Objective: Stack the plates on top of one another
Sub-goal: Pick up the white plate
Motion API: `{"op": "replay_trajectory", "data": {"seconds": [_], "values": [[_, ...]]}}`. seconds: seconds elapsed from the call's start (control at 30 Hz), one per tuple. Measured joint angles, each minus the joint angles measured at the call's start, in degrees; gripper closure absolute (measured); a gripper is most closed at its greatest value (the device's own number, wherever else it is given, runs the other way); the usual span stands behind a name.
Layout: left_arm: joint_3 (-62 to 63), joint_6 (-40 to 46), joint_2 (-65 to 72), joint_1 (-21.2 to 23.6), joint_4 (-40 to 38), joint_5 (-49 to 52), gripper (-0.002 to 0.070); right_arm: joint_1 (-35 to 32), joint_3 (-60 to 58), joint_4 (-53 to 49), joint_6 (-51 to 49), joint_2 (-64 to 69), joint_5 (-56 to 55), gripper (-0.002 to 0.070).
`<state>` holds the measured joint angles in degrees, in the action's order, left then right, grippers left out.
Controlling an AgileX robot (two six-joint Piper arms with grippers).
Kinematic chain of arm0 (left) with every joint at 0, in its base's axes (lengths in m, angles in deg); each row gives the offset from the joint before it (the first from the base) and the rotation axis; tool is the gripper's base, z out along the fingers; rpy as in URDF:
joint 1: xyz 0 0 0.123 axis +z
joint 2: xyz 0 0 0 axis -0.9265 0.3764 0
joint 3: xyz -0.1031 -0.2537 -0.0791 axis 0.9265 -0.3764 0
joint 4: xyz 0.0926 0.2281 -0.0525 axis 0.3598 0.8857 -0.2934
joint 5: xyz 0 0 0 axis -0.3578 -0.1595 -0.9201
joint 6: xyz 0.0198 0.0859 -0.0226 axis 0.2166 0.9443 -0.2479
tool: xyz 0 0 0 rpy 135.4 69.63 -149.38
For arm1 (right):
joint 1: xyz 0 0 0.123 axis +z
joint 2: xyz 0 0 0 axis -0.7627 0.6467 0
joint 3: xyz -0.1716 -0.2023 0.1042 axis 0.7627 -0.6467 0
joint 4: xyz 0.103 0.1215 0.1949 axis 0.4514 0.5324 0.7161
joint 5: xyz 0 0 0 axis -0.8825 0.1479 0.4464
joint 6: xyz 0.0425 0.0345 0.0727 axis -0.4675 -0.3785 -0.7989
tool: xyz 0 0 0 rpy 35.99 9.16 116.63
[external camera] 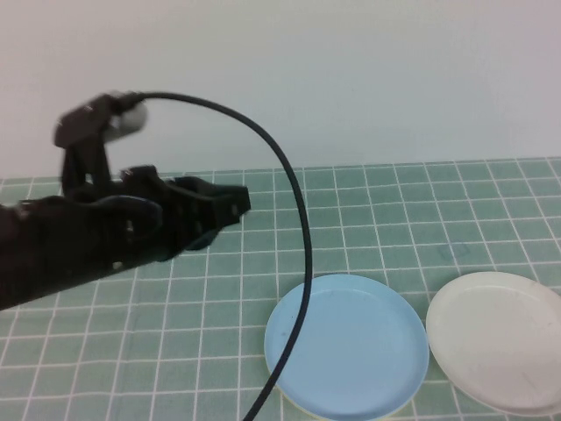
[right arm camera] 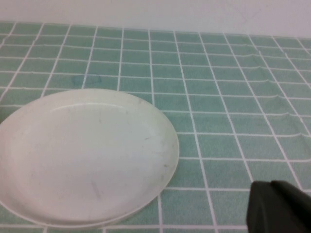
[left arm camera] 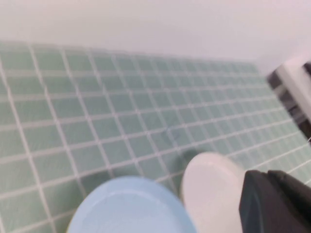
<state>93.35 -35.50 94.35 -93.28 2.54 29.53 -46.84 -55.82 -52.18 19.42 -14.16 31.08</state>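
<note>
Half-hidden yellow plate (external camera: 294, 405) under blue plate (external camera: 351, 345)

Light blue plate (external camera: 348, 346) lies flat on a yellow plate, only a rim sliver (external camera: 294, 404) visible. White plate (external camera: 498, 340) lies flat just beside, on the right.

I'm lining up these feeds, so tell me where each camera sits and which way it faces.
High view: raised on the robot's side, angled down at the green mat; left gripper shut, above the mat left of the blue plate.
Left wrist view: on the left arm, facing the blue plate and white plate.
Right wrist view: on the right arm, facing the white plate; right gripper shut.
All three share the white plate.
</note>
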Motion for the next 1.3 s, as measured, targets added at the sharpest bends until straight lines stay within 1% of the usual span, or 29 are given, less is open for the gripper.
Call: {"op": "replay_trajectory", "data": {"seconds": [0.2, 0.43, 0.63, 0.7, 0.8, 0.87, 0.93, 1.1, 1.23, 1.3], "values": [[0.0, -0.1, -6.1, 0.0, 0.1, -0.6, 0.0675, 0.0, 0.0, 0.0, 0.0, 0.0, 0.0, 0.0678], [-0.1, -0.1, -6.4, 0.0, -0.8, 3.6, 0.0675, 0.0, 0.0, 0.0, 0.0, 0.0, 0.0, 0.0678], [-0.1, 0.2, -5.7, 0.0, -0.3, 3.2, 0.0675, 0.0, 0.0, 0.0, 0.0, 0.0, 0.0, 0.0678], [-0.1, 1.0, -5.7, 0.0, 0.1, 0.2, 0.0675, 0.0, 0.0, 0.0, 0.0, 0.0, 0.0, 0.0678], [-0.4, 1.3, -5.7, 0.0, 0.0, -8.5, 0.0675, 0.0, 0.0, 0.0, 0.0, 0.0, 0.0, 0.0678], [-1.2, 1.3, -6.9, 1.2, 0.0, -11.9, 0.0675, 0.0, 0.0, 0.0, 0.0, 0.0, 0.0, 0.0678], [-2.1, 1.3, -8.9, 3.1, 0.0, -12.3, 0.0675, 0.0, 0.0, 0.0, 0.0, 0.0, 0.0, 0.0678], [-5.8, 1.3, -15.7, 8.7, -0.4, -10.0, 0.0675, 0.0, 0.0, 0.0, 0.0, 0.0, 0.0, 0.0678], [-10.1, 1.7, -24.7, 13.0, -0.4, -7.6, 0.0675, 0.0, 0.0, 0.0, 0.0, 0.0, 0.0, 0.0678], [-12.3, 2.5, -29.7, 14.3, -0.4, -7.5, 0.0675, 0.0, 0.0, 0.0, 0.0, 0.0, 0.0, 0.0678]]}}
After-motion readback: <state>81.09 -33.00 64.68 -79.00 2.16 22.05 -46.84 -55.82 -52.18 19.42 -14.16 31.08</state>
